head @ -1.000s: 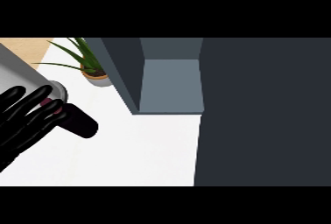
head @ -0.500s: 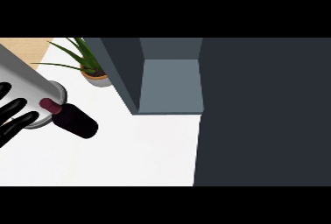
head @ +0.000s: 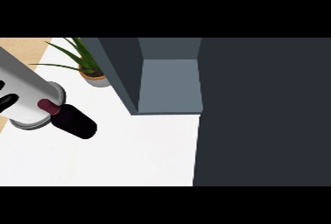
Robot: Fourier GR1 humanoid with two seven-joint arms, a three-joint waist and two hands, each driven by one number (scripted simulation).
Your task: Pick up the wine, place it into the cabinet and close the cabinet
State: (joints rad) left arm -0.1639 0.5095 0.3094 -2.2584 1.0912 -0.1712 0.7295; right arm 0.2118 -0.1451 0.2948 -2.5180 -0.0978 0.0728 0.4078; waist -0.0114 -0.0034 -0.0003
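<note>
Left hand mostly out of frame; wine outside the cabinet.
You see the left hand [head: 5, 99] only as a black sliver at the left edge, against a smooth grey cylinder [head: 26, 92]; you cannot tell whether it is open, closed or gripping. The wine [head: 72, 121], a dark rounded bottle with a maroon cap, shows against the white counter [head: 129, 153], cap beside the cylinder's ringed end, left of the open grey cabinet [head: 169, 85], near the potted plant [head: 90, 70].

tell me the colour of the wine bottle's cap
Maroon cap on the dark glass wine bottle; head view shows it.
</note>
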